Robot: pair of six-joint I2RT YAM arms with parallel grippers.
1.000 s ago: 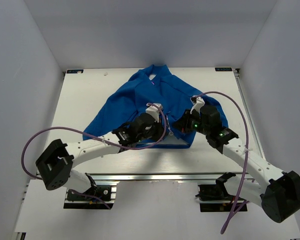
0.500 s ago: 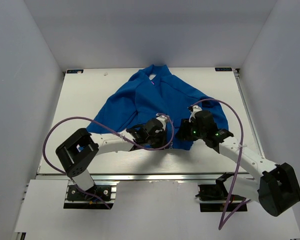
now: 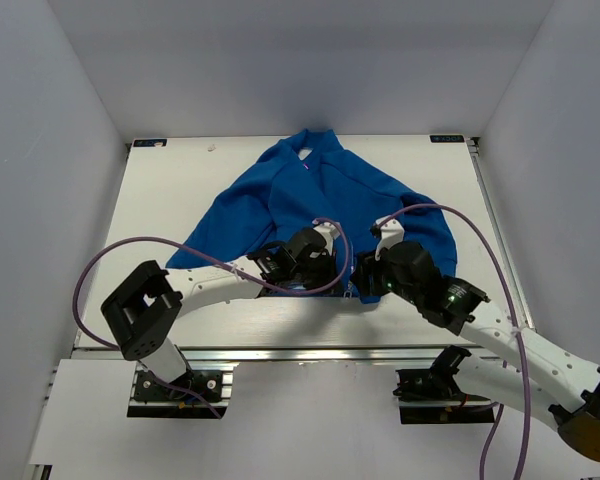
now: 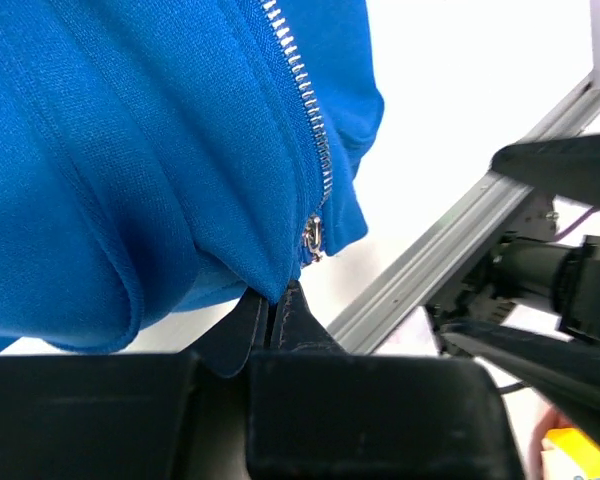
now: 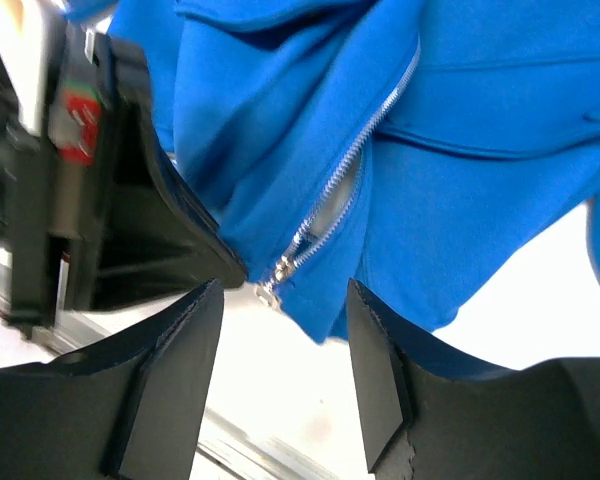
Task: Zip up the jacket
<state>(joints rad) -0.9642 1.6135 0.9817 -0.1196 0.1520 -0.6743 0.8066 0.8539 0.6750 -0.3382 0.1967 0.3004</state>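
Top external view: plain pale walls (image 3: 300, 60) box in a white surface (image 3: 170, 190) with a metal rail (image 3: 310, 350) along its near edge. The blue jacket (image 3: 280, 200) lies spread mid-surface, collar toward the back wall and hem close to the rail. Both arms reach in over that hem. Wrist cams: the left claw (image 4: 272, 300) is pinched together on the hem fabric right under the zipper (image 4: 305, 120). The right claw (image 5: 280, 340) is spread apart, one finger on either side of the little slider (image 5: 272, 290), not touching it.
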